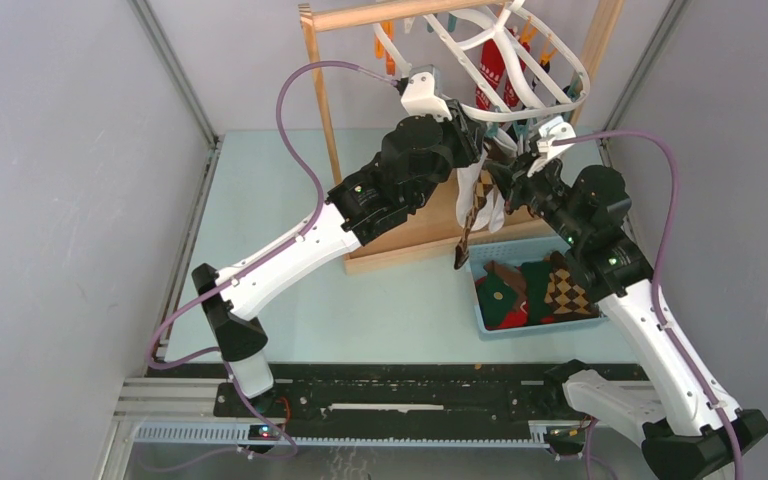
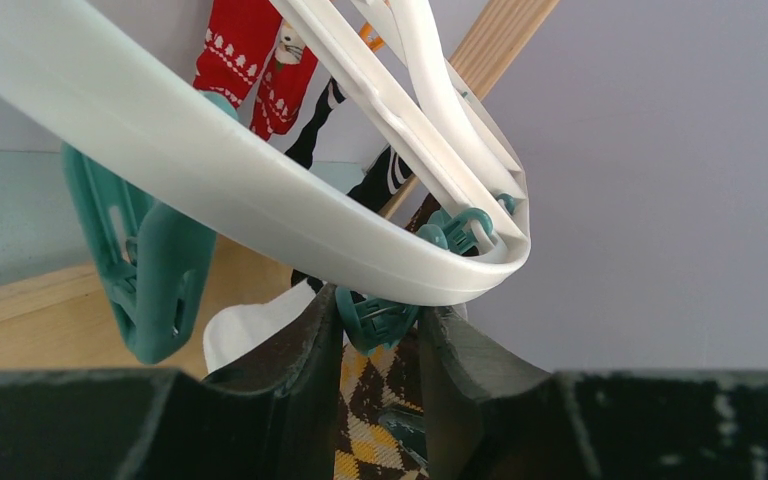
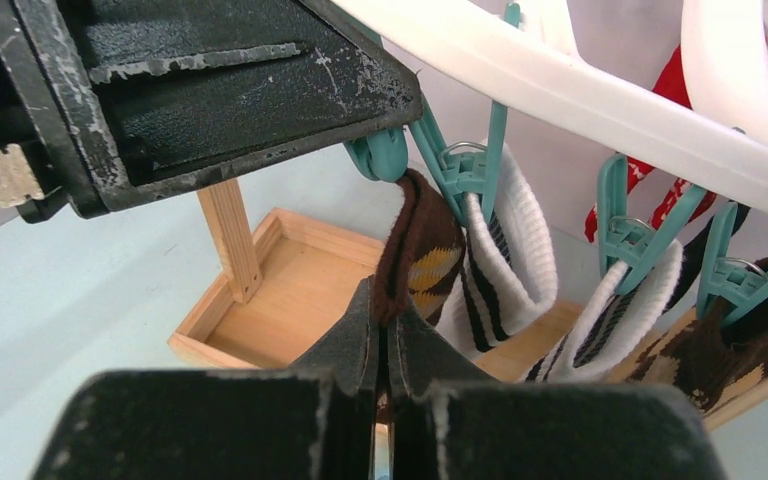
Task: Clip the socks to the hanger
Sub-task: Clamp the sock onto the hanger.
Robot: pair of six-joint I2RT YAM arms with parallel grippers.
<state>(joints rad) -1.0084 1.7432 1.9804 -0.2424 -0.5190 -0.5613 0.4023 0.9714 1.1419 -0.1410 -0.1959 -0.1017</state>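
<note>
Left end effector clamped on teal clip; right end effector pinched shut on argyle sock just below it.

- The pale blue-green table carries everything.
- A wooden rack stands on its flat, tray-like base toward the far side.
- A blue bin sits just in front of that base, holding loose socks.
</note>
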